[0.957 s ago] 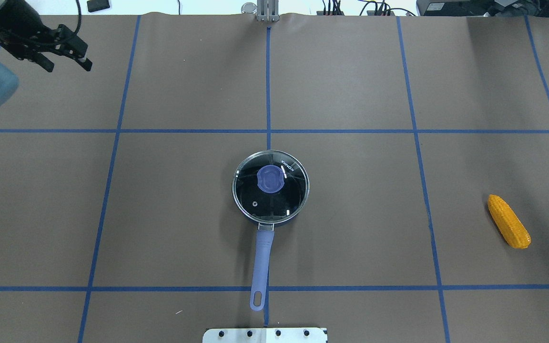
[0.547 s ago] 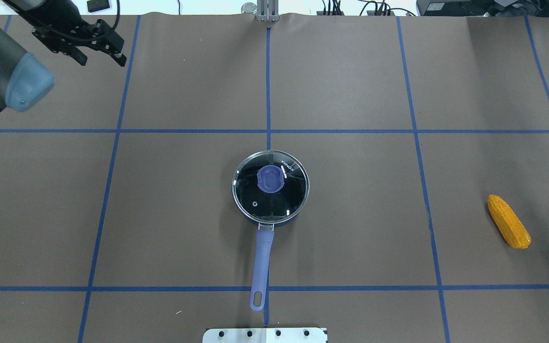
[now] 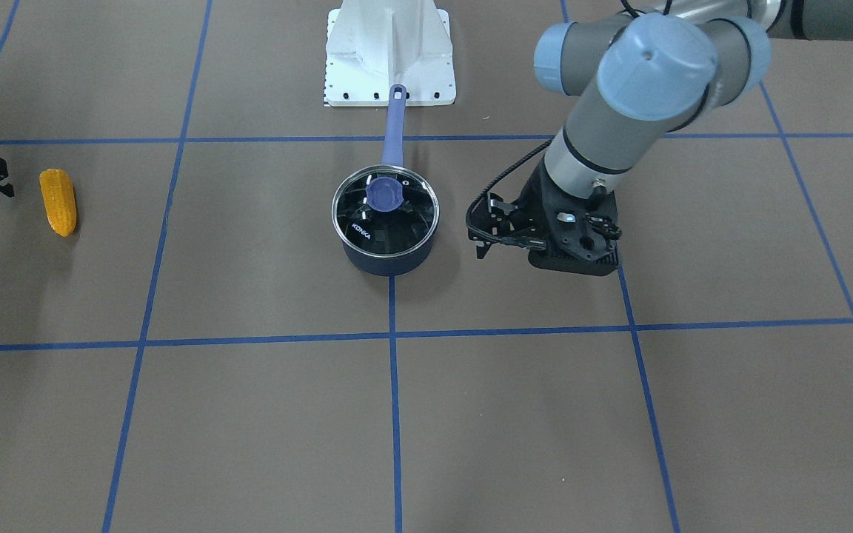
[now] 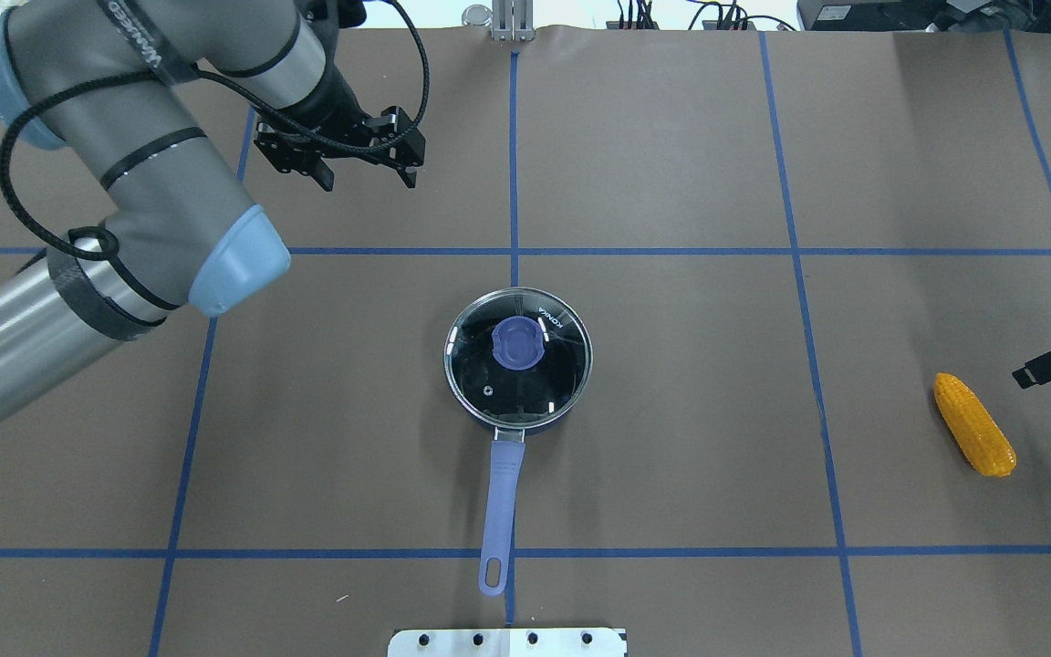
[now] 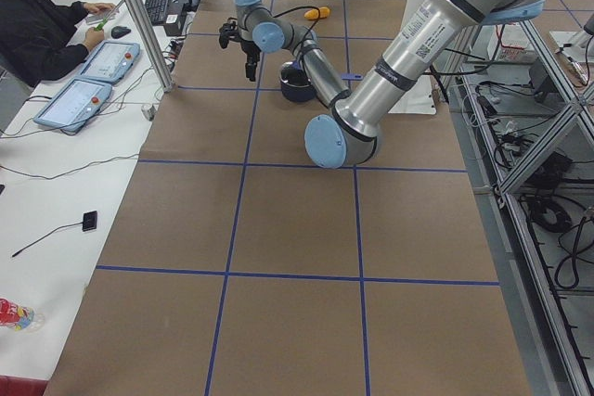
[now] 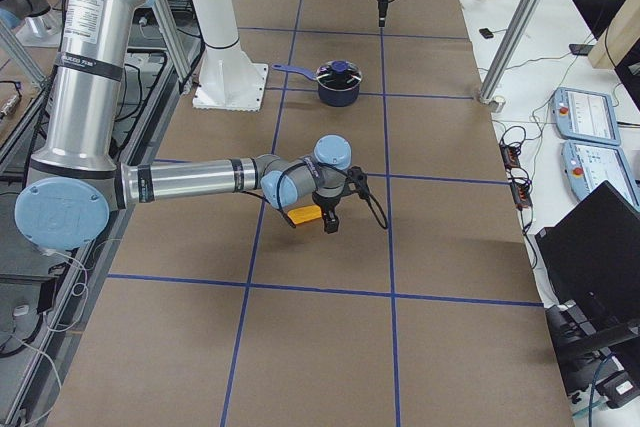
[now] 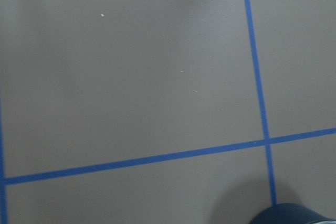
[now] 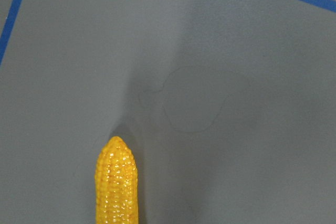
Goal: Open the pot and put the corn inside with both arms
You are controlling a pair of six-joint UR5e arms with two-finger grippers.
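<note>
Here, the left claw (image 4: 366, 172) hangs over the table (image 4: 671, 182) with its fingers spread wide and nothing between them. The pot (image 3: 386, 260), its glass lid (image 4: 489, 388) on, stands apart from that claw, nearer the robot's base. The right claw (image 4: 1047, 317) is likewise spread and empty, and the corn (image 4: 972, 424) lies flat on the table just beside it, on its pot-ward side.
</note>
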